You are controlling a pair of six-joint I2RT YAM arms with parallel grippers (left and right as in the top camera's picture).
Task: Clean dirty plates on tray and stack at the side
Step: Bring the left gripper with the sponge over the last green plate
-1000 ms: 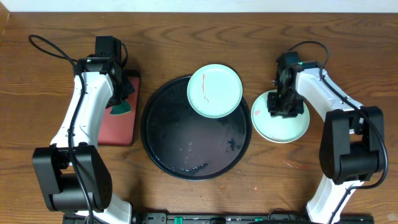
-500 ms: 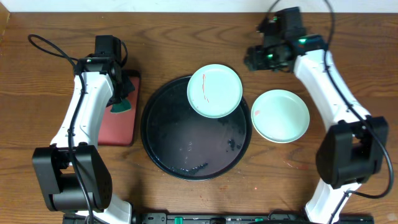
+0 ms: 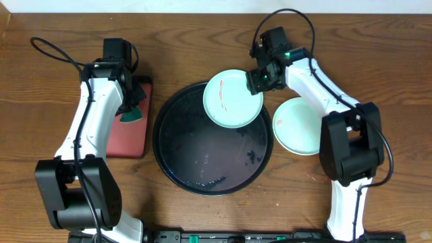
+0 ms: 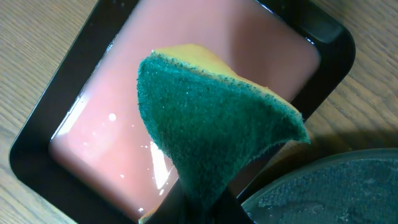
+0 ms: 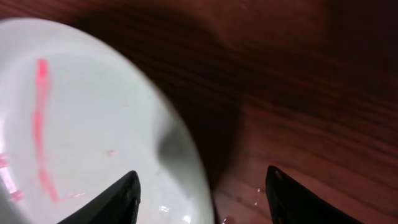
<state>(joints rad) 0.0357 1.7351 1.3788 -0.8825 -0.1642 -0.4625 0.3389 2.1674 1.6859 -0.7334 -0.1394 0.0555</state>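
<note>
Right pincer [image 3: 255, 82] at smeared plate [image 3: 229, 101]

right gripper [image 3: 255, 81] gone from above the plain plate [image 3: 305, 128] on the table [image 3: 378, 67], now at the red-smeared plate [image 3: 228, 102], that plate's rim between its spread fingers [image 5: 121, 199], plain plate still partly covered by the right arm

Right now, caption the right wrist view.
Open right gripper poised over the rim of the red-smeared mint plate.
</note>
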